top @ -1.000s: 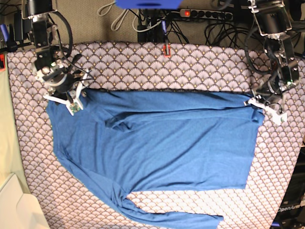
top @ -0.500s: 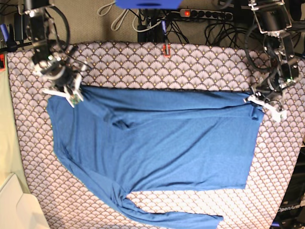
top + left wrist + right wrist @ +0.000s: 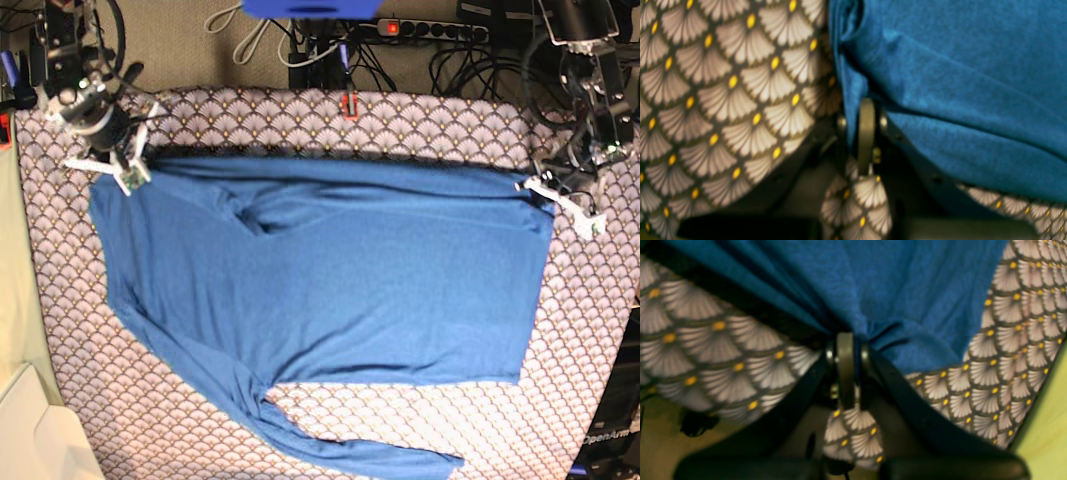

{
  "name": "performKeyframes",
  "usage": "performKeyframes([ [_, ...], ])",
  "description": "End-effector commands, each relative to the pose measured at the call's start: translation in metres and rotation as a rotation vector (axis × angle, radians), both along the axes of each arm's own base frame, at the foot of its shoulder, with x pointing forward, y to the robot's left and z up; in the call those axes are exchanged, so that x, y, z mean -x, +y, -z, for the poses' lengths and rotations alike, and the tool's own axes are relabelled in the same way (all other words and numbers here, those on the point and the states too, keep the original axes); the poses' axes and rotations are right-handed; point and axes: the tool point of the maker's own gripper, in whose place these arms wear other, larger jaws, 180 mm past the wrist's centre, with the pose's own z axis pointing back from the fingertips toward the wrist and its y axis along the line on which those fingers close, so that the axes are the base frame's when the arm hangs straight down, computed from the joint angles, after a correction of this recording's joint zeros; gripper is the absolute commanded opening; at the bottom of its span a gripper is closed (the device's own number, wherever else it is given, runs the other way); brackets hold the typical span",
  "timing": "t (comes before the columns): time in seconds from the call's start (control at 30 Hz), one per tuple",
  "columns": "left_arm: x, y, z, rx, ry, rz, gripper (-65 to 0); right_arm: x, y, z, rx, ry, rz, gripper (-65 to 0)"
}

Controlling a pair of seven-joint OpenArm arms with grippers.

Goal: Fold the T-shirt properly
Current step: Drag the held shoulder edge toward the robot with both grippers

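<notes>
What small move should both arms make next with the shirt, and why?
Probably keep drawing the gripped edge toward the far side of the table. The left gripper and right gripper are each shut on the T-shirt, but a crease remains and one sleeve lies bunched at the near edge.

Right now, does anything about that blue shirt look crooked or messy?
Yes. The shirt's far edge is held up in folds, one long sleeve is trailing crookedly along the near edge, and a small pucker creases the cloth near the right end effector.
</notes>
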Motion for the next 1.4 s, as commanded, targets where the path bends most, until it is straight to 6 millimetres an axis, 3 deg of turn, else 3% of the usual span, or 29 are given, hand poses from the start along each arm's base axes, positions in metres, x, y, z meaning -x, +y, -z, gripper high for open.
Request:
performKeyframes([
  [0.0,-0.007,0.009,-0.015,-0.032,-0.035,0.003,-64.7,-0.002,-0.002,-0.01,0.013,-0.031,-0.015,-65.0],
  [0.43,0.041,-0.004,-0.015,-0.077,0.025,0.072,-64.7,0.046,0.005,0.003,0.008,0.065,-0.033,-65.0],
  [0.7,0.068,0.02,-0.015,-0.112,0.061,0.022,-64.7,0.053,0.0,0.003,0.006,0.063,-0.038,-65.0],
  [1.37,0.074,0.023,-0.011,-0.123,0.083,0.027,-64.6,0.054,-0.001,0.003,0.003,0.06,-0.036,-65.0],
])
